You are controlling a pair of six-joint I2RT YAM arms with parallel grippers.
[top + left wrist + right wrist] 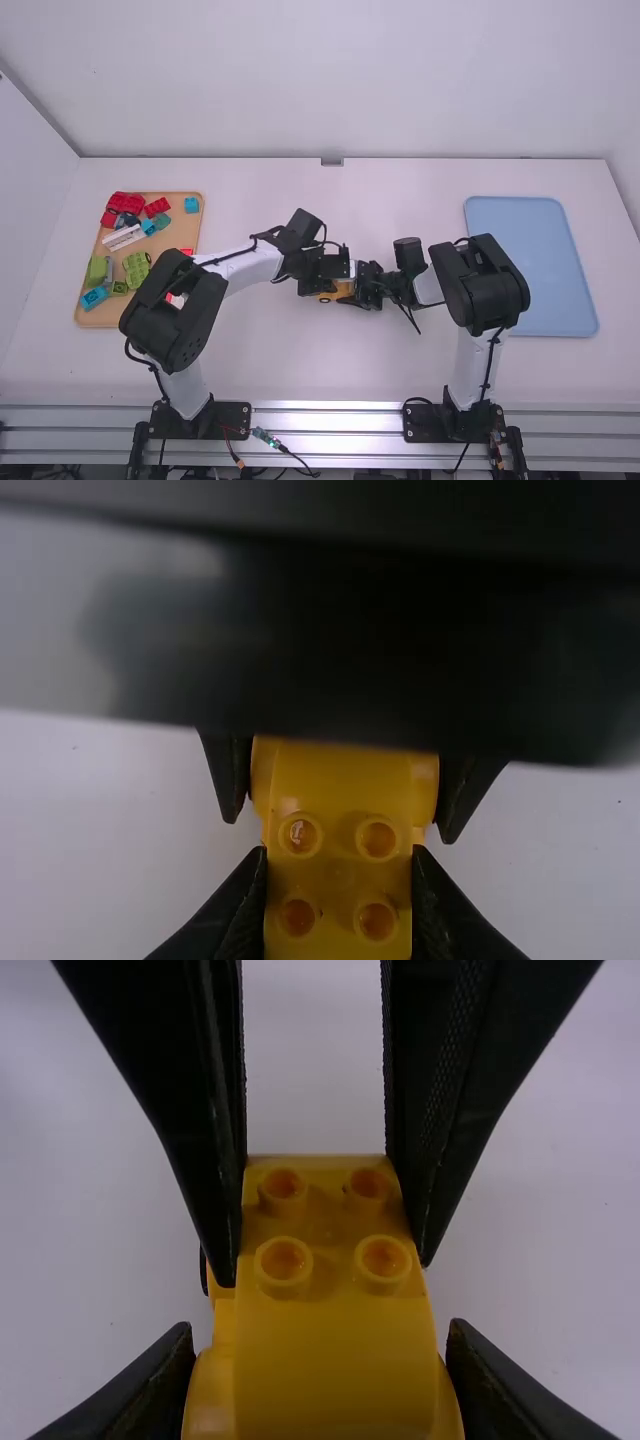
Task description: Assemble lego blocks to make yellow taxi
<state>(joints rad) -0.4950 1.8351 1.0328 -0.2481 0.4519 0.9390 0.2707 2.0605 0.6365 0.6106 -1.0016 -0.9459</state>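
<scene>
High view, taxi: the part-built taxi point(341, 293) sits between the two hands near the middle of the desk point(270, 370).
High view, hands: left hand point(328, 274) and right hand point(362, 289) meet at it, so neither arm has much spare room; small, slow moves suit this best.
High view, trays: loose blocks point(127, 202) lie in the wooden tray point(98, 319) on the left; the blue tray point(530, 265) is well apart on the right.
Left wrist view, left hand: clenched on the studded block point(340, 885), one finger against each side, four studs point(378, 838) showing between.
Left wrist view, alignment: the block's sides look roughly square to the rounded body point(342, 770) beyond. Any twist should come out before force goes in.
Right wrist view, right hand: closed around the wider body, a finger at each flank. This grip probably has to be the anvil: hold firm and let the left do the pressing.
Right wrist view, left fingers point(440, 1090): pinching the block beside its studs. Whether it is fully seated I cannot tell.
Right wrist view, next: the step is likely joining block to body. Push straight along the stud line, evenly; a slanted push could tip the block or roll the body in its grip. Release left first, body held, then check for a gap.
</scene>
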